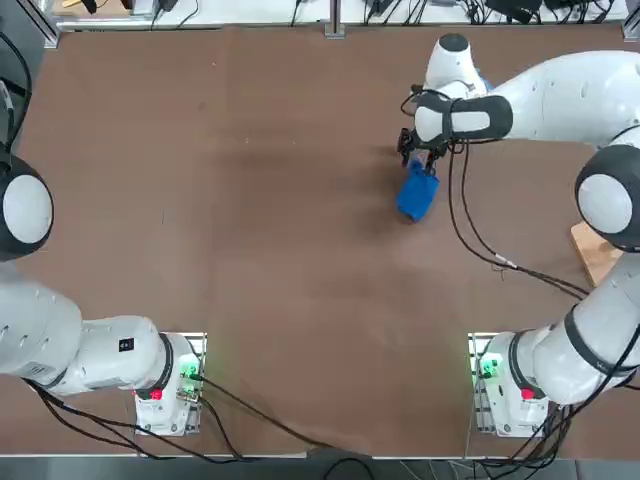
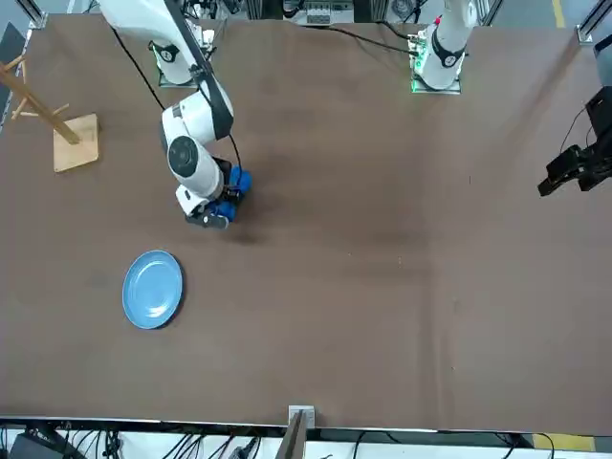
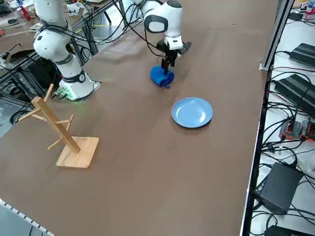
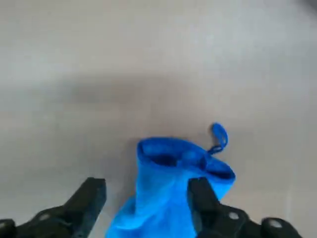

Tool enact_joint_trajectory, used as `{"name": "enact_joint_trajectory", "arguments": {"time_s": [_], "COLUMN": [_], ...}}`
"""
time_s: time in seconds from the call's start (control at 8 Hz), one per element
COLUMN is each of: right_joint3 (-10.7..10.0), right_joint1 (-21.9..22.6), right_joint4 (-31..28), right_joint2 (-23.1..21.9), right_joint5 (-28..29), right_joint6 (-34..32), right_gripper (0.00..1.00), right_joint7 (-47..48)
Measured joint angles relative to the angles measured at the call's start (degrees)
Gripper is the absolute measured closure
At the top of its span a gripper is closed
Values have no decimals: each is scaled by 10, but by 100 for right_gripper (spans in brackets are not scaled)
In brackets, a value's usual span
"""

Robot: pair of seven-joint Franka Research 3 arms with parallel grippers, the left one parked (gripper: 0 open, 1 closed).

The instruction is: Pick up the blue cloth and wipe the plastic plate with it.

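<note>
- Right now the right gripper [image 4: 146, 198] hangs low over the brown tabletop [image 1: 250, 200], its jaws spread wide apart and gripping nothing.
- In the wrist view the blue cloth [image 4: 173, 188] stands bunched up between the two black fingers [image 4: 86, 198], closer to one of them; whether it touches that finger cannot be told.
- A small loop of the same fabric sticks out from the cloth's upper corner.
- From overhead, the blue cloth [image 1: 417, 192] lies on the tabletop at about 2 o'clock from the table's middle, just at 6 o'clock of the right gripper [image 1: 412, 152].
- From the side camera, the cloth [image 3: 161, 76] sits in a crumpled heap directly under the right gripper [image 3: 168, 63].
- The plastic plate [image 3: 192, 112] lies flat on the tabletop, near the cloth but apart from it, towards the table's far edge from the robot.
- In the front view the plate [image 2: 153, 289] sits at about 7 o'clock of the cloth [image 2: 236, 184].
- A wooden rack [image 3: 61, 132] with pegs stands on its square base at the robot's right side of the tabletop, well apart from cloth and plate.
</note>
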Motion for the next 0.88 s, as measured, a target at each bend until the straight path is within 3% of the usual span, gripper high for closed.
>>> {"name": "enact_joint_trajectory", "arguments": {"time_s": [0.38,0.88], "right_joint3": [-3,-4], "right_joint1": [-71,-181], "right_joint4": [70,167], "right_joint2": [0,18], "right_joint5": [-61,-89], "right_joint6": [-1,-44], "right_gripper": [0,0], "right_joint7": [-16,-187]}}
